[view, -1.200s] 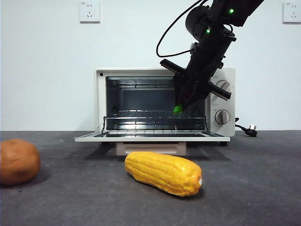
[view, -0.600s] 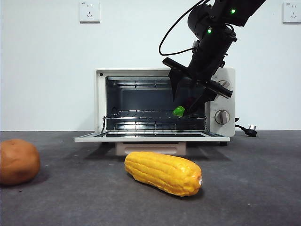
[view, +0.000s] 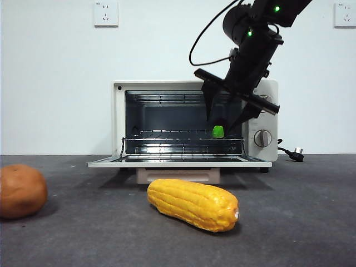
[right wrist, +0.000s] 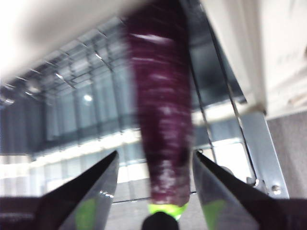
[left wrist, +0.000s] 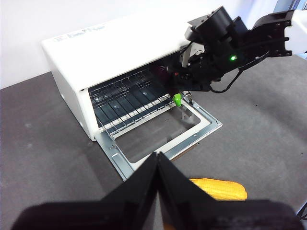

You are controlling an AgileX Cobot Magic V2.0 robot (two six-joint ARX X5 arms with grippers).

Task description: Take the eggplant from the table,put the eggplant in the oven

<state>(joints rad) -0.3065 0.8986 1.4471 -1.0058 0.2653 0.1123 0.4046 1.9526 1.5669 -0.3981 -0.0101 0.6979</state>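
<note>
The dark purple eggplant (right wrist: 160, 120) lies inside the open cream-white oven (view: 161, 85) on its wire rack (view: 167, 136), at the right side of the cavity. Its green stem cap (view: 218, 131) points out toward the door. My right gripper (view: 221, 121) hangs at the oven's mouth, open, its jaws standing on either side of the eggplant's stem end and apart from it. From the left wrist view, the eggplant (left wrist: 162, 74) shows under the right arm, inside the oven (left wrist: 110, 48). My left gripper (left wrist: 157, 158) is shut, high above the table and well back from the oven.
The oven's glass door (view: 178, 163) lies folded down flat just above the dark grey table (view: 300, 222). A yellow corn cob (view: 192, 204) lies in front of the door, and a brown potato (view: 21, 191) sits at the far left. A power plug (view: 295, 153) trails right of the oven.
My right gripper's jaws have spread and let go of the eggplant, which has settled on the rack. The green cap has shifted slightly right, and the gripper has moved a little.
</note>
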